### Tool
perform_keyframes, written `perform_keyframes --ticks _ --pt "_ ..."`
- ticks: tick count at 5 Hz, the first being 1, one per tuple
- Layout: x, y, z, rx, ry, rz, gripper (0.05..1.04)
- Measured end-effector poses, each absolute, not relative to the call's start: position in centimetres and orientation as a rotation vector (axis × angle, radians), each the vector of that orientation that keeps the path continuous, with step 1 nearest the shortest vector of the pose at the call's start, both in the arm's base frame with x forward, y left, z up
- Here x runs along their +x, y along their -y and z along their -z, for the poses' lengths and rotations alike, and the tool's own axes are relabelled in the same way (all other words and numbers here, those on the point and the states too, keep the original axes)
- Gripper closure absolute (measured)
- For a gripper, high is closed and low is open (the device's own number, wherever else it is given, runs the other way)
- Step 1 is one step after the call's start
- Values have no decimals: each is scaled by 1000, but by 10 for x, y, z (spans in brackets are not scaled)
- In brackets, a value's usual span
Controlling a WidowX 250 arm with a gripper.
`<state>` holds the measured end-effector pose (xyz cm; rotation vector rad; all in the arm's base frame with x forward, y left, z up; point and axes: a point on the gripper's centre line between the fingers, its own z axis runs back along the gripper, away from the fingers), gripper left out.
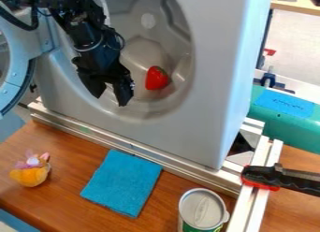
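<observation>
Nearest the camera, at the bottom edge: one can point(201, 208) with a pale metal lid, upright on the wooden table point(59, 198). To its left, flat on the wood, a blue cloth point(122, 183); farther left, well apart from it, a small orange and pink toy point(31, 171). Behind these, along the foot of the grey-white washing machine point(215, 105), a metal rail point(143, 152). Over toward the right edge, a black clamp point(281, 178) with red parts, and beyond the rail a green bin point(294, 137) with a blue label point(284, 103).

Down from the upper left, the black arm point(84, 34), with its gripper point(111, 100) at the round opening of the machine. Fingers point(125, 93) spread, tips pointing downward, with a gap between and nothing pinched. Just to the right of the nearer-right fingertip, and slightly higher in the view, a red toy strawberry point(156, 78) with a dark top, inside the grey drum point(139, 51). Near the fingers, outside the gap, not touching either one.
</observation>
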<state>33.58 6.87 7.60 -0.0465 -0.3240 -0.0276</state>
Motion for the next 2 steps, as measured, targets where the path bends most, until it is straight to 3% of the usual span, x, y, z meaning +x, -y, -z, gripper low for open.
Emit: perform_keyframes --ticks 1,2 --pt "334 -68 -67 -55 301 27 75" --pt "353 -65 -66 -66 385 122 75"
